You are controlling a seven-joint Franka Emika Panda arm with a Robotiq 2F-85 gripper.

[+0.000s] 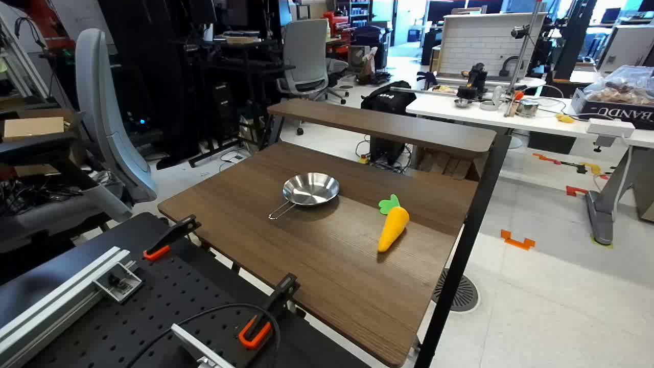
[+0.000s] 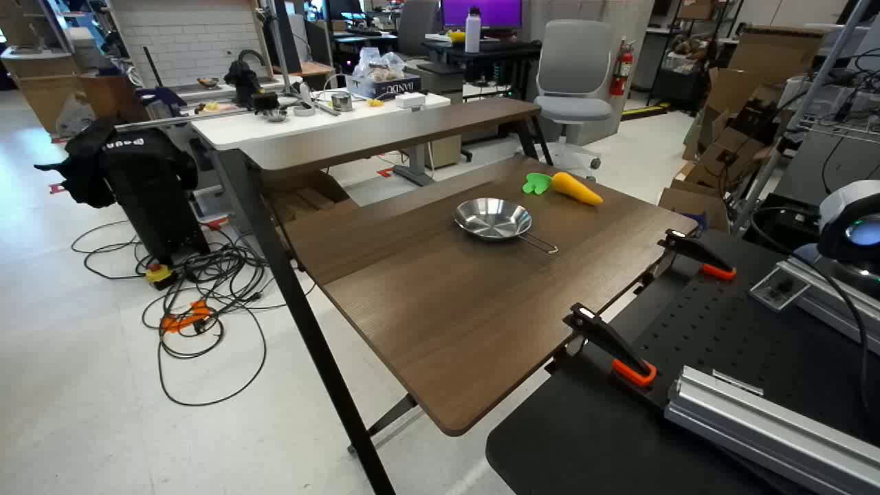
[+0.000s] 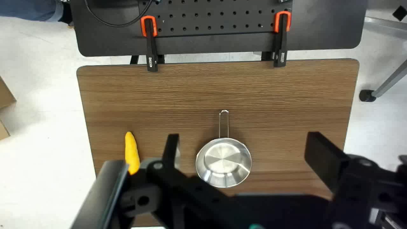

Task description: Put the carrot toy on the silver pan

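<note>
The carrot toy, yellow-orange and tapered with a green leafy top, lies on the brown table in both exterior views (image 1: 393, 229) (image 2: 576, 188). In the wrist view its orange body (image 3: 132, 152) shows at the left, and its leafy top is hidden behind the gripper. The silver pan, round and shiny with a thin wire handle, stands apart from the carrot in both exterior views (image 1: 311, 190) (image 2: 492, 218). The pan (image 3: 223, 162) shows between my fingers in the wrist view. My gripper (image 3: 243, 143) is open and empty, high above the table, and out of both exterior views.
The brown table (image 1: 327, 245) has a raised shelf (image 1: 378, 125) along its far edge. Two black clamps with orange parts, one at the left (image 3: 152, 47) and one at the right (image 3: 280, 41) in the wrist view, sit at the edge by the black perforated base (image 3: 206, 19).
</note>
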